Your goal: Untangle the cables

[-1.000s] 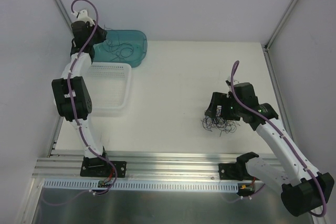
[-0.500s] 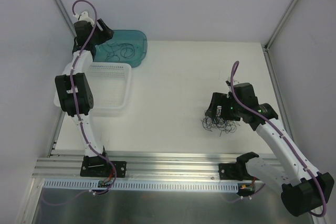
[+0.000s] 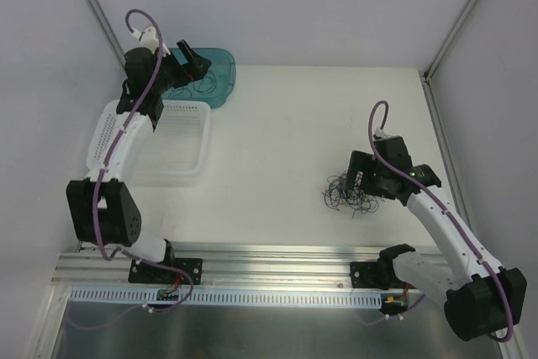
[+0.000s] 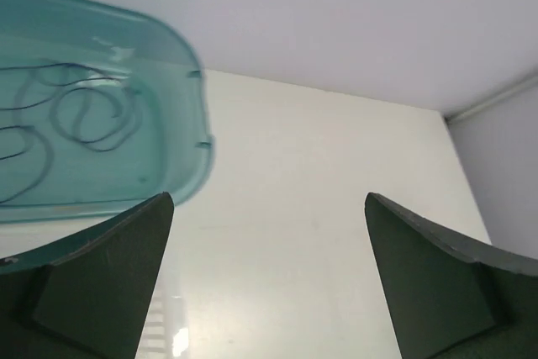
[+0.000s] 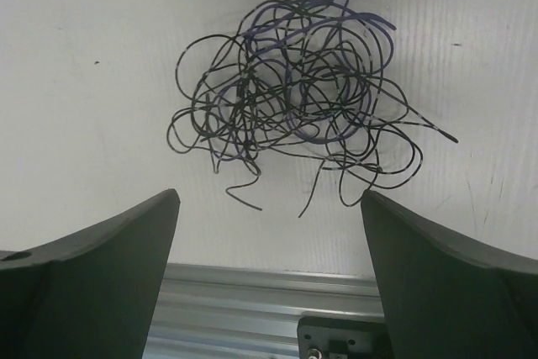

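A tangle of thin dark cables [image 3: 349, 197] lies on the white table right of centre; in the right wrist view the tangle [image 5: 294, 98] spreads just beyond my fingertips. My right gripper [image 3: 363, 176] [image 5: 269, 199] hangs over the tangle's near side, open, with nothing between its fingers. Several separate cables [image 3: 198, 83] [image 4: 84, 115] lie loose in a teal tray [image 3: 220, 63] [image 4: 168, 166] at the back left. My left gripper [image 3: 190, 60] [image 4: 269, 208] hovers at that tray's edge, open and empty.
A white slatted basket [image 3: 181, 157] sits in front of the teal tray, under the left arm. White walls close the table at left, back and right. The aluminium rail [image 3: 269, 262] [image 5: 252, 308] runs along the near edge, close in front of the tangle.
My left gripper has gone from shut to open and swung right and up off the teal tray's left side. The right gripper has shifted slightly right over the tangle.
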Motion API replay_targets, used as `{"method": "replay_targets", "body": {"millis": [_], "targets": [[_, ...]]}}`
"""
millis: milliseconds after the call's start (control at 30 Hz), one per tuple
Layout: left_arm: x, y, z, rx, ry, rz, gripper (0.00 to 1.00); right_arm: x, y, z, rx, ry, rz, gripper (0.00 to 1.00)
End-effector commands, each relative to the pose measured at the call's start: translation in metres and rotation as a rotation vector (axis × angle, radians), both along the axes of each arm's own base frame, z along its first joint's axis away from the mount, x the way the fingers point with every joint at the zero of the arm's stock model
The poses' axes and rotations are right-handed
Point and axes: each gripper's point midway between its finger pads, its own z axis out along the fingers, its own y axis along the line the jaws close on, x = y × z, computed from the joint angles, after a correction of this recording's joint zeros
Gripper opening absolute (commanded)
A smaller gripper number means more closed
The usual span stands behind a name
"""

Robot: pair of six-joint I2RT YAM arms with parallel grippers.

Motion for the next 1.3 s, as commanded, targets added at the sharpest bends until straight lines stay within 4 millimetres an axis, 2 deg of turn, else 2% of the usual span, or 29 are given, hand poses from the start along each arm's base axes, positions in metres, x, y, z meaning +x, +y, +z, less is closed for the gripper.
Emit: {"method": "replay_targets", "body": {"millis": [0,33,67,100,133,167,200,267,300,333,400,433,533,567,600,633,700,767,833,900,933,967,1000,1033,1100,1133,1267], "targets": [[-0.066,-0.062,0.018,-0.018,-0.026,-0.154,0.99,0.008,-0.003,-0.015,0.003,0.009,-0.043,0.93],[-0.079,-0.072,0.014,-0.021,-0.015,-0.178,0.99,0.009,0.001,-0.02,0.018,0.019,-0.035,0.93],[-0.097,-0.094,0.012,-0.025,-0.008,-0.232,0.99,0.01,0.003,-0.029,0.015,0.039,-0.033,0.92],[-0.118,-0.099,0.008,-0.033,-0.004,-0.242,0.99,0.014,0.011,-0.035,0.047,0.035,-0.017,0.91],[-0.132,-0.107,0.002,-0.035,0.01,-0.262,0.99,0.014,0.016,-0.041,0.063,0.041,0.003,0.91],[-0.15,-0.125,-0.001,-0.035,0.015,-0.315,0.99,0.016,0.021,-0.048,0.068,0.054,0.018,0.91],[-0.17,-0.128,-0.007,-0.041,0.021,-0.334,0.99,0.025,0.027,-0.05,0.081,0.027,0.033,0.91],[-0.193,-0.137,-0.019,-0.046,0.05,-0.367,0.99,0.025,0.043,-0.057,0.089,0.032,0.093,0.9],[-0.213,-0.144,-0.026,-0.057,0.064,-0.402,0.99,0.03,0.052,-0.063,0.088,0.035,0.117,0.89],[-0.222,-0.146,-0.03,-0.061,0.065,-0.417,0.99,0.029,0.067,-0.064,0.104,0.037,0.165,0.88],[-0.248,-0.149,-0.051,-0.064,0.123,-0.445,0.99,0.031,0.089,-0.071,0.136,0.054,0.203,0.86],[-0.254,-0.148,-0.058,-0.065,0.142,-0.444,0.99,0.03,0.108,-0.065,0.155,0.047,0.251,0.86],[-0.279,-0.151,-0.079,-0.08,0.206,-0.478,0.99,0.016,0.143,-0.063,0.126,0.083,0.324,0.86],[-0.283,-0.151,-0.082,-0.082,0.215,-0.483,0.99,0.02,0.157,-0.05,0.132,0.061,0.34,0.86],[-0.289,-0.15,-0.09,-0.083,0.24,-0.484,0.99,0.016,0.163,-0.047,0.127,0.072,0.352,0.86],[-0.292,-0.151,-0.091,-0.085,0.245,-0.487,0.99,0.012,0.178,-0.038,0.157,0.066,0.379,0.86],[-0.294,-0.152,-0.098,-0.096,0.274,-0.478,0.99,0.009,0.189,-0.026,0.186,0.053,0.405,0.87],[-0.293,-0.156,-0.1,-0.088,0.289,-0.475,0.99,0.007,0.185,-0.014,0.172,0.036,0.414,0.88],[-0.295,-0.164,-0.102,-0.075,0.303,-0.49,0.99,0.015,0.176,0.0,0.126,-0.015,0.409,0.88],[-0.289,-0.17,-0.105,-0.054,0.323,-0.476,0.99,0.014,0.164,0.012,0.076,-0.049,0.445,0.88],[-0.288,-0.174,-0.107,-0.044,0.331,-0.477,0.99,0.022,0.151,0.013,0.034,-0.075,0.412,0.87],[-0.288,-0.181,-0.115,-0.02,0.36,-0.483,0.99,0.021,0.143,0.016,0.017,-0.082,0.418,0.87],[-0.285,-0.187,-0.11,-0.016,0.354,-0.488,0.99,0.022,0.136,0.015,0.014,-0.082,0.406,0.86],[-0.281,-0.189,-0.113,0.006,0.357,-0.47,0.99,0.026,0.122,0.008,0.005,-0.065,0.368,0.85],[-0.279,-0.206,-0.119,0.036,0.389,-0.482,0.98,0.028,0.108,0.005,0.017,-0.063,0.327,0.81],[-0.275,-0.209,-0.121,0.049,0.392,-0.464,0.98,0.03,0.094,-0.004,0.013,-0.041,0.285,0.8],[-0.265,-0.235,-0.141,0.108,0.456,-0.433,0.96,0.039,0.079,-0.011,0.059,-0.044,0.234,0.71]]}}
